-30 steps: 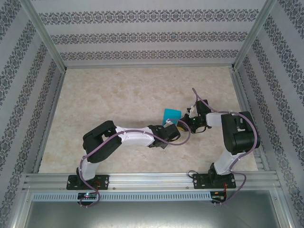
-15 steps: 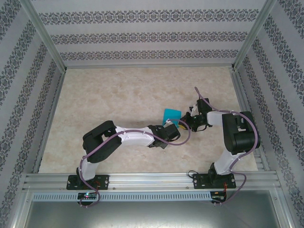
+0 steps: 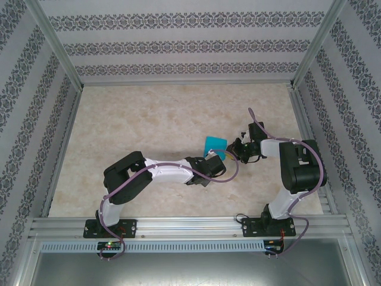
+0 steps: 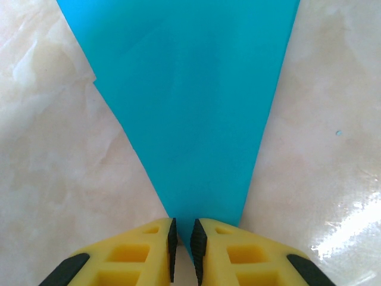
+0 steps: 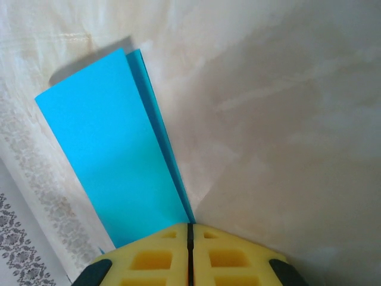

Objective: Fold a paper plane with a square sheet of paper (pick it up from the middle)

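Note:
The turquoise-blue sheet of paper [image 3: 214, 144] is folded over and stands lifted off the marble table [image 3: 149, 119] between both arms. My right gripper [image 3: 231, 153] is shut on the sheet's edge; in the right wrist view [image 5: 190, 227] the two layers of the paper [image 5: 113, 161] run up and left from the closed pads. My left gripper [image 3: 215, 157] is at the near side of the sheet. In the left wrist view the paper [image 4: 190, 89] narrows to a point that dips into the thin gap between the left gripper's [image 4: 181, 250] pads, which stand slightly apart.
Patterned walls and aluminium frame posts [image 3: 56, 47] enclose the table on three sides. The metal rail [image 3: 190, 226] with both arm bases runs along the near edge. Bare tabletop lies to the left and behind the paper.
The right wrist has shifted a little to the right and back, keeping its hold on the paper. The left arm and the sheet stay almost where they were.

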Robot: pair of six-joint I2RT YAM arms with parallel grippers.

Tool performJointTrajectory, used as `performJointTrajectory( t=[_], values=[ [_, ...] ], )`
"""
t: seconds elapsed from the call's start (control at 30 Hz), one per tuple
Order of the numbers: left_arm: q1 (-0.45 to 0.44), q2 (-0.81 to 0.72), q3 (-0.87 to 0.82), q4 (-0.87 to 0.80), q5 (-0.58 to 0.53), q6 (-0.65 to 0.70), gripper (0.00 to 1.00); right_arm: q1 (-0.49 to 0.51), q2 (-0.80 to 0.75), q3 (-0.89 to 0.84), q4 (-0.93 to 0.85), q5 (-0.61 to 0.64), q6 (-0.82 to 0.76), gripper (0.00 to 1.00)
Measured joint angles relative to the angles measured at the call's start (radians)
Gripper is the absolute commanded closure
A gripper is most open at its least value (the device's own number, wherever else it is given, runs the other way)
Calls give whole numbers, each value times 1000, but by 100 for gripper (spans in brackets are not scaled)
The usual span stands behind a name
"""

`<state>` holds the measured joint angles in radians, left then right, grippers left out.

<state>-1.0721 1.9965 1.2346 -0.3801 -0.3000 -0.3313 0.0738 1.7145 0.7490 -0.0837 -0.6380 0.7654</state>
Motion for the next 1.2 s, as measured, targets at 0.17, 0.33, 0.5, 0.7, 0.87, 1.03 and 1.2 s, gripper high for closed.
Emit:
performJointTrajectory(
  t=[0.17, 0.33, 0.5, 0.7, 0.87, 1.03, 1.2],
  values=[
    [0, 3, 11, -9, 3, 10, 77, 0, -1, 2, 6, 10, 7, 92],
    [3, 7, 34, -32, 7, 14, 74, -24, -64, 14, -23, 79, -14, 89],
    [7, 6, 55, -70, 37, 14, 69, -32, -151, 37, -57, 87, -48, 84],
    [7, -12, 75, -142, 134, 14, 60, -30, -166, 41, -107, 58, -92, 80],
    [9, -24, 82, -197, 203, 14, 55, -30, -166, 38, -138, 41, -121, 78],
    [21, -50, 83, -246, 253, 14, 51, -28, -178, 21, -154, 20, -138, 76],
    [42, -140, 83, -257, 306, 13, 50, -10, -201, 0, -154, -2, -142, 74]
  ],
)
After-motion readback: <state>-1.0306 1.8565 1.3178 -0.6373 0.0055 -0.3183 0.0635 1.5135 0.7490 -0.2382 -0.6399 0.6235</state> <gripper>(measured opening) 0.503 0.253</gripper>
